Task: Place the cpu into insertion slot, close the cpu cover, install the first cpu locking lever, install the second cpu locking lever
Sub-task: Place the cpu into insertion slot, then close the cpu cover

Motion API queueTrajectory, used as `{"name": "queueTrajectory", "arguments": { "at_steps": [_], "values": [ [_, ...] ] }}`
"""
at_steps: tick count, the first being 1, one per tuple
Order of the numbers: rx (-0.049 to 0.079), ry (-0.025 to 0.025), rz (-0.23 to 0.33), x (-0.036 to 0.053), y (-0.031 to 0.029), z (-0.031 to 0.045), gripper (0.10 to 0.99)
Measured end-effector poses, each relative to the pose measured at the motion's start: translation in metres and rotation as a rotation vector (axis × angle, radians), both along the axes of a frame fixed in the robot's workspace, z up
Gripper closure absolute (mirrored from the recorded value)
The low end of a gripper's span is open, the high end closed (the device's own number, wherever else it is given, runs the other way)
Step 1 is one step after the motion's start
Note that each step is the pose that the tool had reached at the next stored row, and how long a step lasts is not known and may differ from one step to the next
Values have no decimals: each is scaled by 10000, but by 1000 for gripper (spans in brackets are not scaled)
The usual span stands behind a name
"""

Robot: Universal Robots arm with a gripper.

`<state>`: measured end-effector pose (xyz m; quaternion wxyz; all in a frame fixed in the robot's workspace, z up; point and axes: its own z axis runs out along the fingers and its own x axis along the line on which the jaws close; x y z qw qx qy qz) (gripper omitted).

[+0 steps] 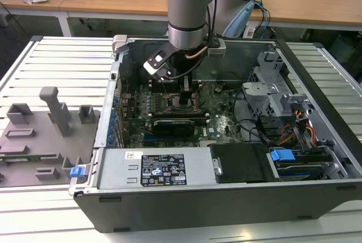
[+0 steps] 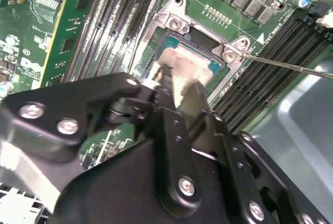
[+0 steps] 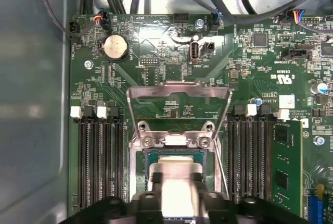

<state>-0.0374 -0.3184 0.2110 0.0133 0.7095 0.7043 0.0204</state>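
My gripper (image 1: 186,97) reaches down into the open computer case over the motherboard. In both wrist views its fingers are half open over the cpu (image 3: 175,169), a small silver-grey square chip. The cpu (image 2: 190,66) sits low over the insertion slot (image 3: 171,154), within the slot's metal rim (image 2: 177,23); whether it is fully seated is hidden by the fingers (image 2: 169,91). The cpu cover (image 3: 177,88), a silver frame with a cut-out centre, stands swung open beyond the slot. A thin locking lever (image 2: 286,63) sticks out sideways from the slot's corner.
Long black memory slots (image 3: 99,156) flank the slot on both sides. A round coin battery (image 3: 115,47) and cables lie beyond the cover. A black expansion card (image 1: 172,125), the power supply (image 1: 164,169) and drive cages (image 1: 277,93) fill the case. A grey fixture tray (image 1: 39,135) lies at the exterior view's left.
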Motion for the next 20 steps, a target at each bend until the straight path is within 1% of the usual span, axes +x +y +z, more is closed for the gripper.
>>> {"name": "queueTrajectory", "arguments": {
  "at_steps": [1, 2, 3, 20],
  "values": [
    [0, 0, -1, 0, -5, 0, 804],
    [0, 0, -2, 0, -9, 1, 863],
    [0, 0, -1, 0, -10, 4, 980],
    [1, 0, 0, 0, -10, 50, 980]
  ]
}}
